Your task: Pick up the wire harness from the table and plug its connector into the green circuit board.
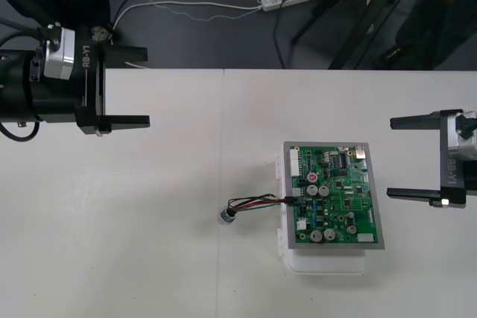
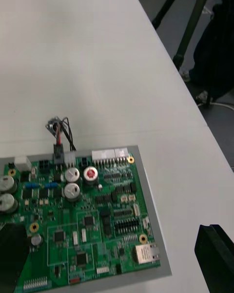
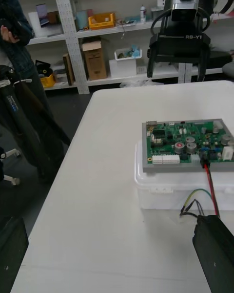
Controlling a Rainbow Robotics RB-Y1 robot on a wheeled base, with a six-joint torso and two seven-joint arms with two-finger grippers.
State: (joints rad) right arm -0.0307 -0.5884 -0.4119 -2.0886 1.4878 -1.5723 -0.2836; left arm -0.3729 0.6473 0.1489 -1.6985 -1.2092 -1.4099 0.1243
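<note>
The left gripper hangs over the far left part of the table, with its two black fingers wide apart and nothing between them. In the left wrist view these fingers stand at the two near corners. To its right, near the middle of the table, lies the wire harness. Its round metal socket rests on the table at the left end, and the thin wires run right to the small black plug at the left edge of the green circuit board. The front view does not make clear how the plug meets the board. The right wrist view is clearer: the plug sits in a connector on the board's edge, and the wires rise from it to the socket just beyond. From above the white base is a pale rim around the board. The left wrist view shows it as a shallow white box with the board lying flat on its top, and I cannot tell what is inside. The right gripper waits at the right edge of the table, just right of the board and not touching it, its claw also spread open and empty.
</note>
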